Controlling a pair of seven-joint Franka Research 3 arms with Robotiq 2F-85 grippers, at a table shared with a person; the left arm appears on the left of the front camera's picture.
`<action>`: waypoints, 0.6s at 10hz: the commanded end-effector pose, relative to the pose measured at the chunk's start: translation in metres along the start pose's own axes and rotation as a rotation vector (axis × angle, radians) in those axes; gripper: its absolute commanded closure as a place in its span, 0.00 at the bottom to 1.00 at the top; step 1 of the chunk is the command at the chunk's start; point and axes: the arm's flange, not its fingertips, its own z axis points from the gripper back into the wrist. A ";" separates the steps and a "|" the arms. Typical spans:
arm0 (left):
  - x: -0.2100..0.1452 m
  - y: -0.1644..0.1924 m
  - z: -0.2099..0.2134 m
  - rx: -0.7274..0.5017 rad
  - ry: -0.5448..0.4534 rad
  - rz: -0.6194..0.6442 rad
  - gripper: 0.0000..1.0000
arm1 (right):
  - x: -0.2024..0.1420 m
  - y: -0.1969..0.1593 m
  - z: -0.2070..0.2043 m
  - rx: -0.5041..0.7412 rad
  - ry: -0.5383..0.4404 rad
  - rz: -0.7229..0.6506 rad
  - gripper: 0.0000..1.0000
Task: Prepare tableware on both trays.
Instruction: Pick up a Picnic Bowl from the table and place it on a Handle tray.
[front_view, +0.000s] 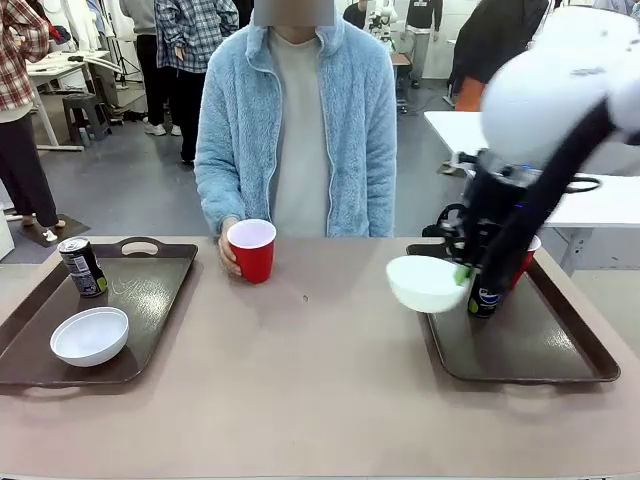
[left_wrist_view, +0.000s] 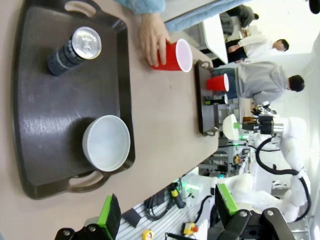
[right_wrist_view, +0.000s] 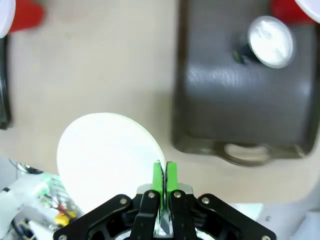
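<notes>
Here we judge the shallow white bowl (front_view: 425, 282) light, stiff, slippery; our right pincer (right_wrist_view: 163, 176) pinches its rim, while the left pincer (left_wrist_view: 165, 207) gapes empty.

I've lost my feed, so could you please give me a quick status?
Right gripper shut on white bowl, held over right tray's edge. Left gripper open, empty. Person's hand holds red cup mid-table.

Can (front_view: 82, 267) behind bowl (front_view: 90, 336) on left tray (front_view: 150, 300).
</notes>
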 end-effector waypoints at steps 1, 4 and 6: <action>0.001 0.000 0.002 -0.001 -0.016 -0.006 0.00 | -0.009 -0.053 -0.014 -0.071 0.009 0.040 1.00; 0.001 0.000 0.002 -0.001 -0.016 -0.006 0.00 | -0.014 -0.092 -0.040 -0.073 0.007 0.078 1.00; 0.001 0.000 0.002 -0.001 -0.016 -0.006 0.00 | -0.008 -0.096 -0.065 -0.049 0.004 0.081 1.00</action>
